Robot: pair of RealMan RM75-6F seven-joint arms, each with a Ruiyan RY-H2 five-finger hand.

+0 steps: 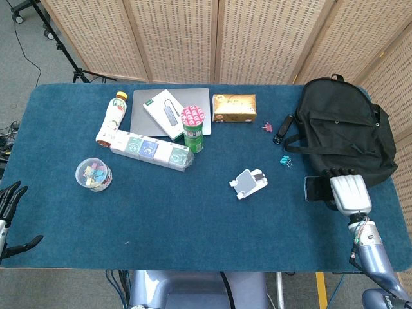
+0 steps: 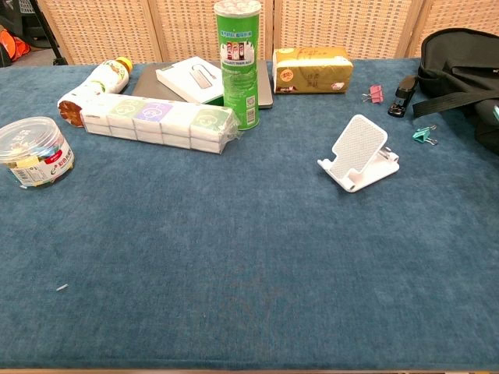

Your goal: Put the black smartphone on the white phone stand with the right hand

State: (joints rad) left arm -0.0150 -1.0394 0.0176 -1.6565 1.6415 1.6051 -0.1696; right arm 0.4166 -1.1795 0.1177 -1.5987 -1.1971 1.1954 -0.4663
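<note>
In the head view my right hand (image 1: pixel 348 192) hovers over the table's right side and holds the black smartphone (image 1: pixel 315 189), whose dark slab sticks out to the left of the fingers. The white phone stand (image 1: pixel 248 183) sits near the table's middle, well to the left of the phone; the chest view shows the phone stand (image 2: pixel 359 153) upright with nothing on it. The chest view shows neither hand. My left hand (image 1: pixel 9 212) hangs off the table's left edge, fingers spread and holding nothing.
A black backpack (image 1: pixel 341 129) lies just behind my right hand. A teal binder clip (image 1: pixel 285 160), a pink clip (image 1: pixel 266 127) and a black stapler (image 1: pixel 282 129) lie between stand and bag. A green can (image 1: pixel 193 128), boxes, a bottle and a tub (image 1: pixel 94 174) fill the left half.
</note>
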